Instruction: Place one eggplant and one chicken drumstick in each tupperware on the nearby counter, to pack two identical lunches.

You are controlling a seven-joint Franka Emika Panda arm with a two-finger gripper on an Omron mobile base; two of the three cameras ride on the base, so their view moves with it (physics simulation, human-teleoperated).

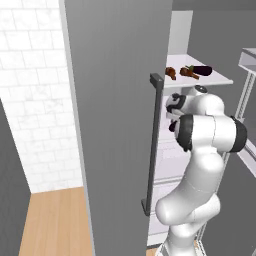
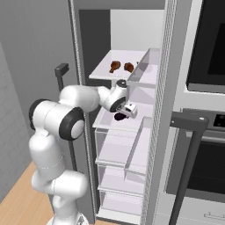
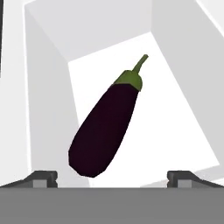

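Note:
A dark purple eggplant [image 3: 105, 131] with a green stem lies on a white fridge shelf [image 3: 175, 113]. My gripper [image 3: 112, 177] stands open just over its blunt end, with the fingertips [image 3: 43, 177] wide apart on either side and not touching it. From the right base, the gripper [image 2: 127, 110] reaches into the fridge over the same eggplant [image 2: 119, 117]. On the shelf above lie two brown chicken drumsticks [image 1: 171, 73] [image 1: 186, 71] and a second eggplant [image 1: 202, 71]. The drumsticks [image 2: 115, 66] [image 2: 128, 67] also show from the right. The tupperware and the counter are out of view.
The open grey fridge door [image 1: 115, 125] with its dark bar handle [image 1: 155, 140] stands close on the arm's left. Door bins [image 2: 147, 66] and clear drawers [image 2: 118, 149] sit around the hand. An oven [image 2: 206, 48] with a bar handle [image 2: 189, 123] is to the right.

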